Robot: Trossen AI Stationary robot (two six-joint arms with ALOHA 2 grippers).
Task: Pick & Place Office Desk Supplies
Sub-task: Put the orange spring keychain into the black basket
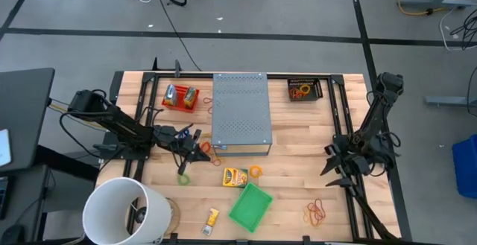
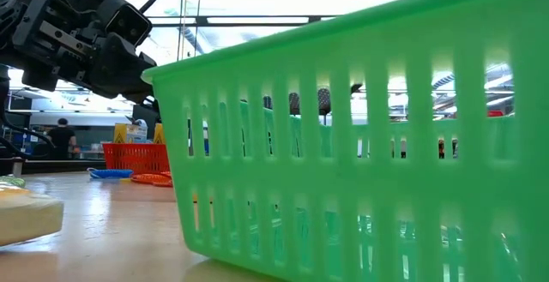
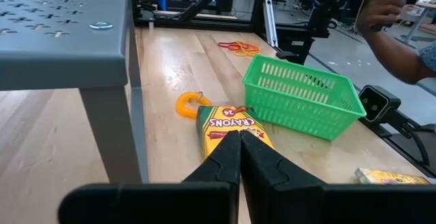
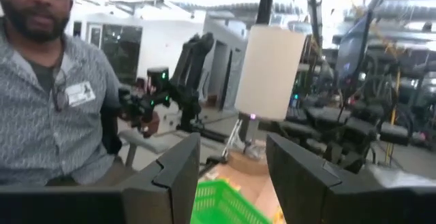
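A yellow-green crayon box point(image 1: 235, 176) lies flat on the wood with an orange loop point(image 1: 256, 171) beside it. The left wrist view shows the crayon box point(image 3: 228, 125) and the orange loop point(image 3: 191, 103) too. A green band point(image 1: 183, 178), a yellow packet point(image 1: 212, 217) and a heap of orange and red bands point(image 1: 316, 214) lie on the table. My left gripper point(image 1: 195, 147) point(image 3: 240, 142) is shut, hovering by the grey box's near-left corner, short of the crayon box. My right gripper point(image 1: 334, 164) point(image 4: 231, 166) is open over the table's right side, holding nothing.
A grey perforated box point(image 1: 241, 112) stands at the table's middle on legs. A green basket point(image 1: 250, 206) sits near the front edge, a white-shaded lamp point(image 1: 123, 211) at the near-left corner. A red tray point(image 1: 181, 97) and a black tray point(image 1: 303, 90) sit far. A person point(image 4: 48, 94) stands beyond the table.
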